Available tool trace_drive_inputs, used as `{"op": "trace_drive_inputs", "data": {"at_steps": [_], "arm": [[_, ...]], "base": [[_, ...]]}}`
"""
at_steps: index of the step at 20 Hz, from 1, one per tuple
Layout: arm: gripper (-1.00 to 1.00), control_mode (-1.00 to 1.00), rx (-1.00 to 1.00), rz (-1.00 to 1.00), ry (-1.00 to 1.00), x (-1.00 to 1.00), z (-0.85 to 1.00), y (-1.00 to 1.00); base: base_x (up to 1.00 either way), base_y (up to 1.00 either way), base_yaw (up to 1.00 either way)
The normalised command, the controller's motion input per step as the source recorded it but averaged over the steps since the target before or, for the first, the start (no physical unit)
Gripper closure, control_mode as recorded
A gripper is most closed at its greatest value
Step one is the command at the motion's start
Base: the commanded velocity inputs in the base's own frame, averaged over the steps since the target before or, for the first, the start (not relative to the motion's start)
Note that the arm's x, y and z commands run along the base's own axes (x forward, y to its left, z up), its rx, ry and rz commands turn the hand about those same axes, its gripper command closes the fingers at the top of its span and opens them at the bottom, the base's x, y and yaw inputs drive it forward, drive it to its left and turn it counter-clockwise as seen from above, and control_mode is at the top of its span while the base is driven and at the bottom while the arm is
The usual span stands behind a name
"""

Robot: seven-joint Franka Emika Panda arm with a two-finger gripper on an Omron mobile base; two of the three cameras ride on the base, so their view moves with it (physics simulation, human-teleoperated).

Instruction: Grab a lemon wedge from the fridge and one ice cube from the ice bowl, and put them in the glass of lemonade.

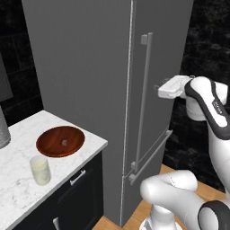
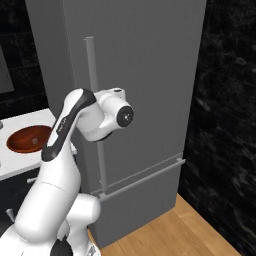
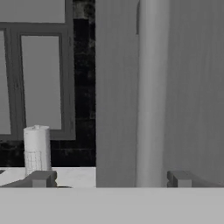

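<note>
The grey fridge [image 1: 90, 67] [image 2: 150, 75] stands with its doors shut, so the lemon wedge is hidden. My gripper [image 1: 156, 88] is open at the long vertical handle [image 1: 144, 99]. In the hand view the handle [image 3: 151, 96] runs between my fingertips [image 3: 179, 178], nearer the right one, with the gripper [image 3: 110, 178] touching nothing. The reddish-brown ice bowl [image 1: 49, 144] [image 2: 20, 140] sits on the marble counter with an ice cube [image 1: 64, 143] in it. The glass of lemonade [image 1: 40, 170] stands in front of the bowl.
The white marble counter [image 1: 18, 188] tops dark cabinets left of the fridge. A white roll on a grey holder [image 3: 36, 148] stands on it. A horizontal drawer handle [image 1: 150, 157] crosses the lower fridge. Black tiled wall lies to the right, wooden floor below.
</note>
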Motion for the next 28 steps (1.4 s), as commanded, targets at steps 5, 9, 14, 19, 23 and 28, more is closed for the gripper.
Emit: {"op": "trace_drive_inputs", "data": {"at_steps": [5,9,14,19,23,28], "arm": [[-1.0,-1.0,-0.01,0.01,0.0,0.44,0.0,0.0],[-1.0,-1.0,0.0,0.0,0.0,0.44,0.0,0.0],[-1.0,-1.0,0.0,0.0,0.02,0.28,0.0,0.01],[-1.0,-1.0,0.0,0.0,0.0,0.35,0.0,0.02],[-1.0,-1.0,0.0,0.0,0.0,0.2,0.0,0.19],[-1.0,-1.0,0.0,0.0,0.0,0.23,0.0,0.26]], "base": [[0.0,0.0,0.0],[0.0,0.0,0.0],[0.0,0.0,0.0],[0.0,0.0,0.0],[0.0,0.0,0.0],[0.0,0.0,0.0]]}}
